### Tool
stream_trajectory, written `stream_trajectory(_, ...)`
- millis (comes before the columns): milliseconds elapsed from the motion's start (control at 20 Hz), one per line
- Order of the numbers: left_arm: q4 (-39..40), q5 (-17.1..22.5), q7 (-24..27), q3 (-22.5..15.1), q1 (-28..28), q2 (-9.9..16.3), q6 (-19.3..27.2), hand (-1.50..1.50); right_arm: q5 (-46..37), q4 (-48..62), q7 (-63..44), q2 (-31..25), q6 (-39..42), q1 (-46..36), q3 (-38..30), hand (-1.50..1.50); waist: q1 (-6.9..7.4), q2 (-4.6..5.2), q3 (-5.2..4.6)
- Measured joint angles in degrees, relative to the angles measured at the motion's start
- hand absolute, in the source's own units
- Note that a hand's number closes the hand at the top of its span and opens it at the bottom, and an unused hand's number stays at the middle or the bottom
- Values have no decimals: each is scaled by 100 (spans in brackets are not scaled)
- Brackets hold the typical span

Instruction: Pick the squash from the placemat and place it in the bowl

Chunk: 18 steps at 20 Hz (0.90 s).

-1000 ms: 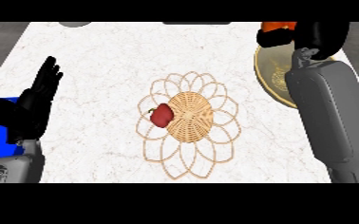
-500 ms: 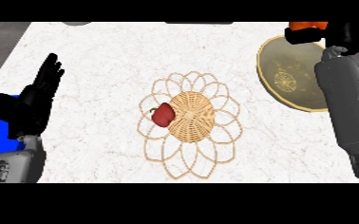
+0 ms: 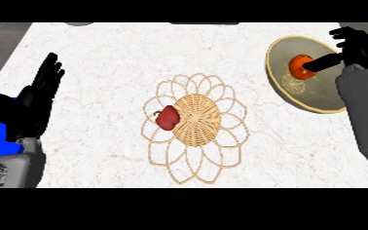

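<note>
The right hand (image 3: 346, 48) was still over the bowl — the orange squash (image 3: 300, 66) now sat in the bowl (image 3: 316, 100), so placement looked done; the left hand (image 3: 42, 90) rested open at the left.

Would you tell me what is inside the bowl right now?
An orange object sits inside the bowl, with a pale pattern on the bowl's floor below it. The right hand and forearm cover the bowl's right side, so anything there is hidden.
</note>
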State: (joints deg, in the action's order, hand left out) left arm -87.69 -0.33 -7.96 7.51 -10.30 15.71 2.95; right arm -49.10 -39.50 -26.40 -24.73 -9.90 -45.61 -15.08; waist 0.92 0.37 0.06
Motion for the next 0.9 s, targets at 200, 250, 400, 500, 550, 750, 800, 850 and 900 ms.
stream_trajectory(200, 15, -23, -33, 6, -17, -22, 17, 0, 564, -10, 691, 84, -266, 79, -417, -150, -33, -12, 2)
stream_trajectory(250, 5, -13, -27, 13, 23, -18, 0, 0, 770, -98, 850, 130, -387, 94, -587, -150, -45, -19, 5)
stream_trajectory(400, 17, -6, 73, 39, 135, -31, -5, 0, 1431, -434, 1298, 175, -674, 69, -1147, -150, -98, -40, 9)
stream_trajectory(500, -7, -2, 21, 64, 127, 2, -9, 0, 1898, -671, 1612, 229, -797, 126, -1517, -150, -137, -53, 8)
stream_trajectory(550, -17, -21, 83, 61, 205, -14, 0, 0, 2122, -798, 1757, 231, -809, 190, -1688, -150, -149, -59, 8)
stream_trajectory(750, -242, -31, 10, 64, 389, -48, 35, 0, 2945, -1425, 2064, 122, -386, 789, -2220, -150, -191, -79, 0)
stream_trajectory(800, -193, -32, 89, 75, 409, -61, 25, 0, 3110, -1576, 2071, 73, -233, 985, -2316, -150, -199, -78, -2)
stream_trajectory(850, -151, -29, 51, 103, 324, -36, 25, 0, 3273, -1734, 2096, 22, -72, 1185, -2409, -150, -211, -75, -3)
stream_trajectory(900, -93, -25, 58, 115, 287, -42, 25, 0, 3449, -1879, 2133, -38, 117, 1406, -2520, -150, -228, -75, -5)
